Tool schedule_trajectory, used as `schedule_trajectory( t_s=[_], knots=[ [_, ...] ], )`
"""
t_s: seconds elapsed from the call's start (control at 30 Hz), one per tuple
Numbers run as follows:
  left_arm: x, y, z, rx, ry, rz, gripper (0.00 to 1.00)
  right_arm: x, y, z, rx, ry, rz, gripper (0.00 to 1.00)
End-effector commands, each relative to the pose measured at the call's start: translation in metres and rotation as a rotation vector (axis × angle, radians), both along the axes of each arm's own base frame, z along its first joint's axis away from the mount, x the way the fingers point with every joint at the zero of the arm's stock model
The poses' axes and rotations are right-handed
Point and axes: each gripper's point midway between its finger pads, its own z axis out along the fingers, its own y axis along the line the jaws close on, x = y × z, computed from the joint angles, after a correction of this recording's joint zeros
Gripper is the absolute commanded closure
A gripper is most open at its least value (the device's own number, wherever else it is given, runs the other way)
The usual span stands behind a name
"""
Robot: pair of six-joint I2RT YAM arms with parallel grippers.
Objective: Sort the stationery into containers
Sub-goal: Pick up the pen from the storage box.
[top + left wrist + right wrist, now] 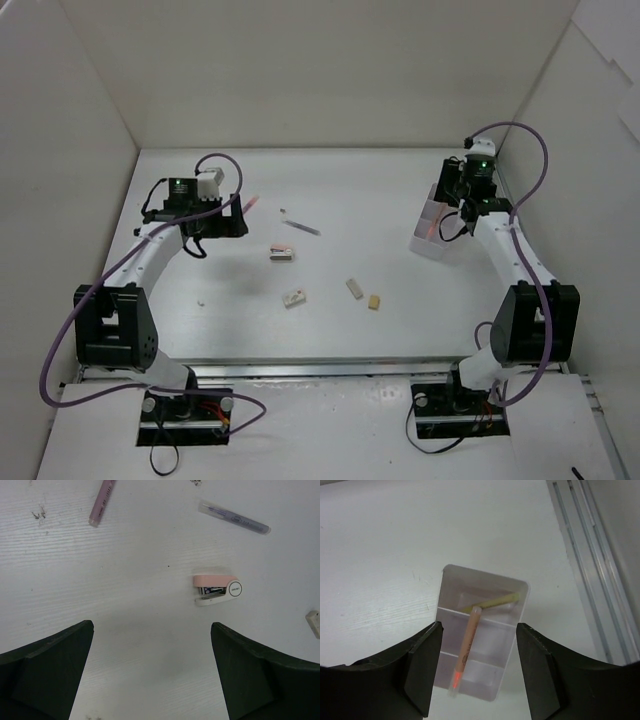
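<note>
The right fingers [422, 665] stood apart above the bin [482, 577], an orange pen [466, 647] lying inside it; the left fingers [50, 670] gaped over the desk [140, 605].

The bin [520, 592] sits at the table's [400, 330] right, one pen [465, 650] across its dividers, tip over a second pen [492, 601]. Mid-table lies the stapler [284, 253], three erasers [354, 288] in front, two loose pens [302, 227] behind.

This is a robotics lab test cell. A white table [400, 200] is boxed in by plain white panels [330, 70] on its left, far and right sides. Two robot arms [150, 250] are bolted by metal rails [320, 372] at the near edge, and purple cables [516, 124] loop loose from them.
</note>
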Motion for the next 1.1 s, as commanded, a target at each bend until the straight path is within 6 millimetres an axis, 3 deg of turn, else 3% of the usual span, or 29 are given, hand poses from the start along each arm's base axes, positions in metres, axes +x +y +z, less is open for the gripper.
schedule_trajectory(
  t_s=[0.0, 0.13, 0.33, 0.57, 0.67, 0.7, 0.93, 1.03, 1.07],
  knots=[
    [0.010, -0.002, 0.020, -0.017, -0.070, -0.007, 0.00, -0.008, -0.002, 0.004, 0.114, 0.006, -0.116, 0.42],
    [0.009, -0.003, 0.017, -0.023, -0.063, -0.007, 0.00, -0.002, 0.011, -0.009, 0.191, 0.043, -0.110, 0.42],
    [0.007, -0.001, 0.022, -0.013, -0.080, 0.000, 0.00, -0.003, -0.003, -0.030, 0.196, 0.077, -0.232, 0.46],
    [0.006, 0.000, 0.024, -0.010, -0.082, 0.005, 0.00, 0.014, 0.008, -0.053, 0.242, 0.131, -0.207, 0.48],
    [0.006, 0.001, 0.023, -0.008, -0.079, 0.007, 0.00, 0.017, 0.006, -0.059, 0.242, 0.140, -0.221, 0.56],
    [0.006, 0.001, 0.025, -0.009, -0.081, 0.008, 0.00, 0.017, 0.005, -0.060, 0.238, 0.142, -0.226, 0.66],
    [0.005, 0.003, 0.026, -0.002, -0.082, 0.016, 0.00, 0.016, 0.005, -0.050, 0.215, 0.125, -0.196, 0.97],
    [0.005, 0.003, 0.028, 0.000, -0.090, 0.016, 0.00, 0.010, 0.000, -0.019, 0.170, 0.058, -0.159, 1.00],
    [0.005, 0.002, 0.027, -0.002, -0.088, 0.016, 0.00, 0.010, 0.017, -0.011, 0.146, 0.034, -0.118, 1.00]
  ],
)
